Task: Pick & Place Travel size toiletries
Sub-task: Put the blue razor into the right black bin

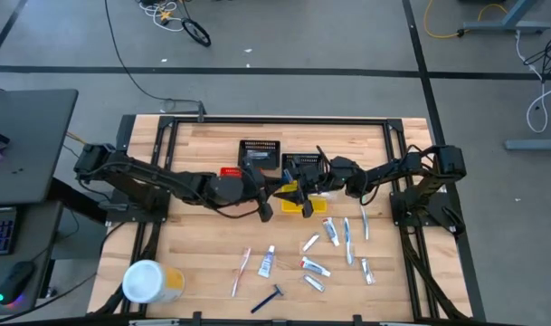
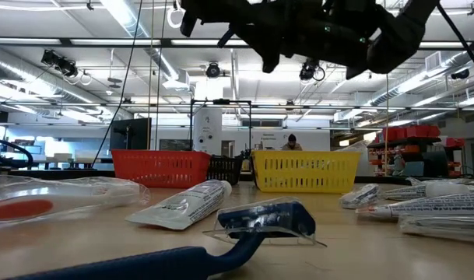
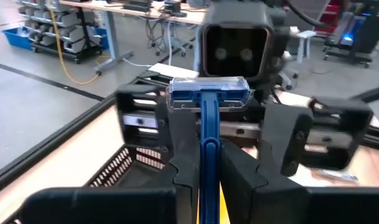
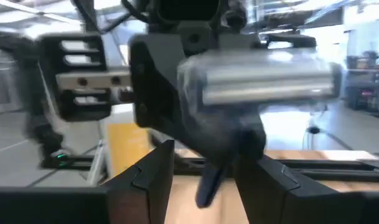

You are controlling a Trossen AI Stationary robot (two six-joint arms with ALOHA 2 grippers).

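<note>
The left claw (image 3: 201, 168) is clenched on a dark blue razor (image 3: 208, 99), gripping its handle so the clear-capped head stands up beyond the fingertips, and it hangs high above the yellow basket (image 1: 295, 201) at the middle of the counter (image 1: 203, 244). The right claw (image 1: 322, 186) meets it over that basket from the opposite side, its fingers spread and released, the razor head lying right before them in the right wrist view. A black basket (image 1: 260, 153) sits just behind the yellow one, a red basket (image 2: 160, 167) beside it. The remaining toiletries (image 1: 334, 240), tubes, toothbrushes and a second razor (image 1: 268, 298), lie scattered on the counter in front of the yellow basket.
</note>
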